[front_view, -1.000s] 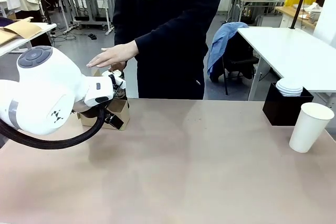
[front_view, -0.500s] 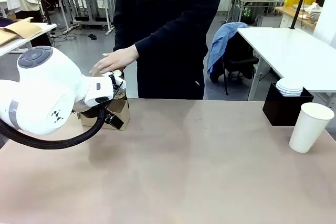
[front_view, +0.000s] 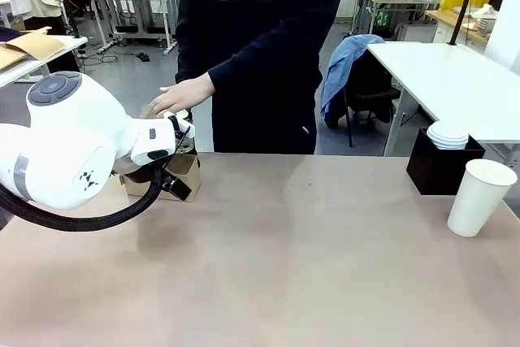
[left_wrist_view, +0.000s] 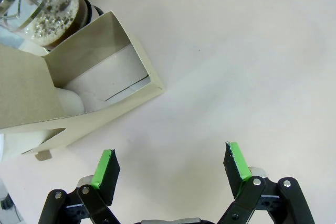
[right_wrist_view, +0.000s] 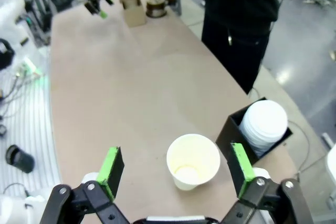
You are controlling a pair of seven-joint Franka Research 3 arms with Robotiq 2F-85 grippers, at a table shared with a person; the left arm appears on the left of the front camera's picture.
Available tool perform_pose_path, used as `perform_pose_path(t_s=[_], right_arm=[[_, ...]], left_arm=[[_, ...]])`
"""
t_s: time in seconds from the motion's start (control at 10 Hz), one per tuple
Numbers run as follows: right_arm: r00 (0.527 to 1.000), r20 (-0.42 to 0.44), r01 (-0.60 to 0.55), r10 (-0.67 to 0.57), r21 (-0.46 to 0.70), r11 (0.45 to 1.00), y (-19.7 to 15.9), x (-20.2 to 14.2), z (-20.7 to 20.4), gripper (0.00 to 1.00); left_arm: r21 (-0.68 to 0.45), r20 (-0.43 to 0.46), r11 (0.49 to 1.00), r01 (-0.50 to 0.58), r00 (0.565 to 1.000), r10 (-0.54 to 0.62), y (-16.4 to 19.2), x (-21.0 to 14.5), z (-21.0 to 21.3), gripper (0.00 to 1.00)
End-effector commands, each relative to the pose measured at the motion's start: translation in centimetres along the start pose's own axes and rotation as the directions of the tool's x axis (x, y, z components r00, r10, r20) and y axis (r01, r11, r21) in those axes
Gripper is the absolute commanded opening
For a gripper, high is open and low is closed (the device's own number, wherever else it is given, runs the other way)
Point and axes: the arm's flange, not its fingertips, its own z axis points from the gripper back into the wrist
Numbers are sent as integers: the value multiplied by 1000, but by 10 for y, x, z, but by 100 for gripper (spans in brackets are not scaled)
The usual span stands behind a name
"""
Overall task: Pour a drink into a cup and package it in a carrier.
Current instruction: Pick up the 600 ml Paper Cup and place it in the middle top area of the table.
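Your left gripper [left_wrist_view: 170, 165] hangs with its green pads spread wide over the tan table [front_view: 284, 266], just in front of the brown cardboard cup carrier [left_wrist_view: 100, 72], near its open corner but not touching it. Right behind the carrier you can see the clear glass press jug [left_wrist_view: 21, 3], with the dark brown drink [left_wrist_view: 55, 19] foamy inside it. A person's hand [front_view: 183, 93] reaches in above the carrier, at the jug's top. Well to the right of the carrier, the tall white paper cup [front_view: 479, 197] stands upright and uncovered, its inside pale. Behind the cup, a black open-topped box [front_view: 435, 172] holds a stack of white lids [front_view: 448, 133]. Your right gripper [right_wrist_view: 175, 165] hovers high off to the side of the cup, fingers spread apart and clear of its rim.
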Motion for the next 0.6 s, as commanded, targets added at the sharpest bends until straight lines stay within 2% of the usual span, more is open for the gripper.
perform_pose_path(t_s=[0.0, 0.1, 0.2, 0.5], right_arm=[[988, 153, 7, -10, 22, 1000, -20, -59, -3, 100], [968, 248, -35, 30, 15, 999, -21, -93, -6, 100], [952, 303, -38, 34, 9, 999, -21, -119, -13, 100], [933, 355, -53, 50, -1, 999, -31, -191, -56, 100]], left_arm=[[0, 0, 1000, -2, 1000, 2, 1, 0, 0, 100], [0, 0, 1000, -2, 1000, 2, 1, 0, 0, 100], [0, 0, 1000, -2, 1000, 2, 1, 0, 0, 100], [0, 0, 1000, -2, 1000, 2, 1, 0, 0, 100]])
